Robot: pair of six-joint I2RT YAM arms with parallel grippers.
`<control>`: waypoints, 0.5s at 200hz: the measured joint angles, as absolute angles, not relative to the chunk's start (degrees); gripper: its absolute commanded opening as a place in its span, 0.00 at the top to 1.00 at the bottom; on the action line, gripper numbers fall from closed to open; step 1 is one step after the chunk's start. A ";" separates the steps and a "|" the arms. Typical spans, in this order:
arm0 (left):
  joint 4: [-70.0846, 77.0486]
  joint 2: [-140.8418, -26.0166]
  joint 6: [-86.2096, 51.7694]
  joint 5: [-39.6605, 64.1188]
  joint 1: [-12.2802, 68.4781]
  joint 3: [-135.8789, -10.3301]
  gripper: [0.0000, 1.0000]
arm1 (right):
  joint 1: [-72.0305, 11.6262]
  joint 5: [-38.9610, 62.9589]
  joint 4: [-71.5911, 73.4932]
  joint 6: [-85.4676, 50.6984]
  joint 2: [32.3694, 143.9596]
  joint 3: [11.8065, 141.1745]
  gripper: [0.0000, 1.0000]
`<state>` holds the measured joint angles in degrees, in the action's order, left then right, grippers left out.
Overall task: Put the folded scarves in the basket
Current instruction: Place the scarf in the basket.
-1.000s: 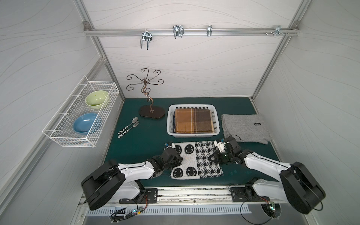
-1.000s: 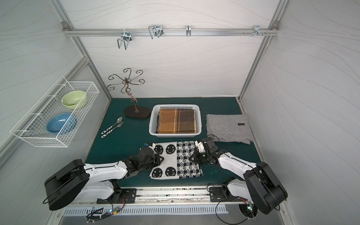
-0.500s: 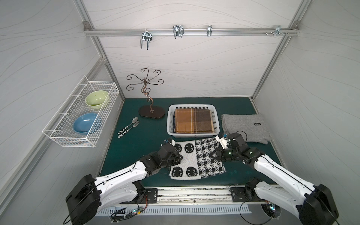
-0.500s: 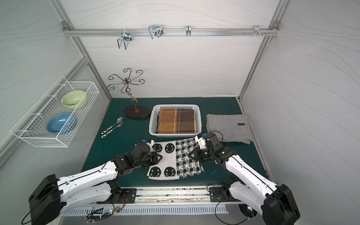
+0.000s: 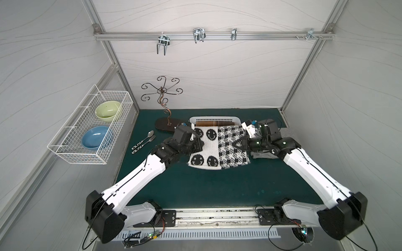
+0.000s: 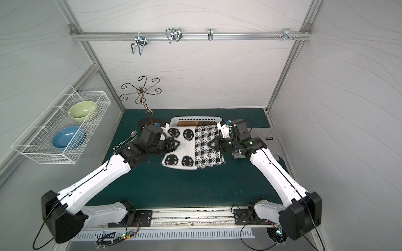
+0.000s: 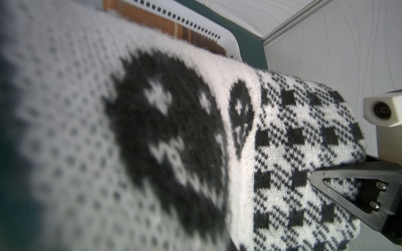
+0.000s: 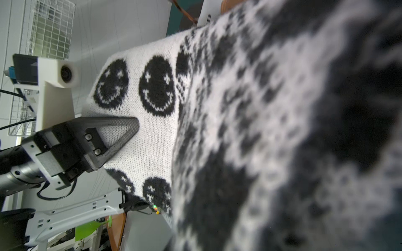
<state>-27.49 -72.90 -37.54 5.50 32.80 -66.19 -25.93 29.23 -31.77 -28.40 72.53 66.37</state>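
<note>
I have the folded scarf [image 5: 217,147] hanging clear of the bench [image 5: 206,184], its far edge over the near rim of the basket [image 5: 214,119]. Inside the basket lies a brown plaid cloth [image 5: 214,123]. The left claw [image 6: 175,144] and right claw [image 6: 212,143] are each pinched tight on opposite side edges. It's a soft, light knit, so I expect sagging and unfolding unless gripped mid-edge on both sides.

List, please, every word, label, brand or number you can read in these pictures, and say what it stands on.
No text can be read in any view.
A black tag on the grey cloth: too small to read.
The scarf: knitted smiley faces and checks only, no letters.
</note>
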 measured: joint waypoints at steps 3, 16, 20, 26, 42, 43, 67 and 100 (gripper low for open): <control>-27.59 -73.93 -37.04 5.69 32.34 -67.26 1.00 | -25.65 29.19 -31.77 -28.01 73.87 67.57 1.00; -27.64 -78.61 -35.00 6.46 30.37 -71.70 1.00 | -24.88 28.97 -32.08 -26.68 78.94 72.16 1.00; -27.62 -80.03 -34.35 6.59 29.85 -72.88 1.00 | -24.67 28.95 -32.10 -26.22 80.66 73.60 1.00; -27.66 -82.17 -33.50 6.76 29.10 -74.52 1.00 | -24.32 28.77 -31.97 -25.58 83.29 75.57 1.00; -27.66 -87.88 -31.90 7.55 27.49 -78.63 1.00 | -23.35 28.56 -31.64 -24.62 89.14 79.29 1.00; -27.64 -88.16 -31.83 7.60 27.42 -78.81 1.00 | -23.27 28.56 -31.55 -24.53 89.76 79.59 1.00; -26.94 -97.34 -29.95 9.10 25.21 -83.81 1.00 | -21.74 28.47 -31.33 -23.49 98.72 84.16 1.00; -26.87 -107.92 -27.57 10.15 22.68 -89.12 1.00 | -20.60 28.08 -32.71 -20.53 110.30 91.74 1.00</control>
<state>-26.87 -107.92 -27.57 10.15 22.68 -89.12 -20.60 28.08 -32.71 -20.53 110.30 91.74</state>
